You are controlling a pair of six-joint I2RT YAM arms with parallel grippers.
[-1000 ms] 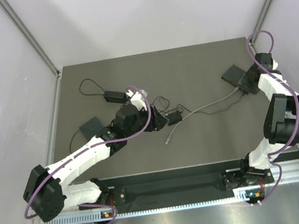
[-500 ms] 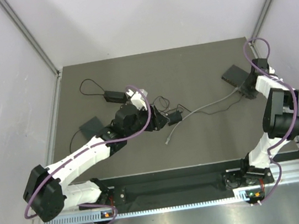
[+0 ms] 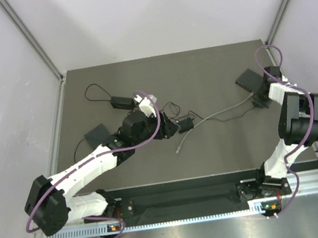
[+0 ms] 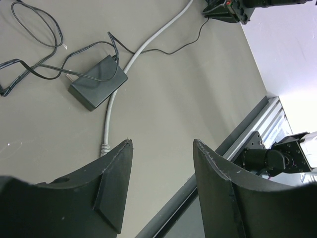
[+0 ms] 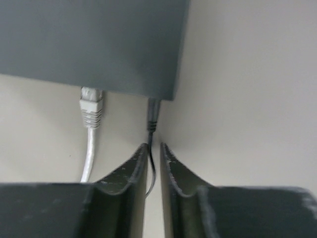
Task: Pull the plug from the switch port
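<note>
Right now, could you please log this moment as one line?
right gripper: narrow around black cable at switch, grip unclear | left gripper: open | white plug: seated

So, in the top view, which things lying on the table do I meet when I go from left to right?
Flat black box → black adapter by the cable loop → small black adapter → switch.

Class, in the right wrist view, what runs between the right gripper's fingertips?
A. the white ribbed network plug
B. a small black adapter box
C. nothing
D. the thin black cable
D: the thin black cable drops from the dark grey switch box into the gap of the right gripper; the white ribbed network plug sits off to the left.
</note>
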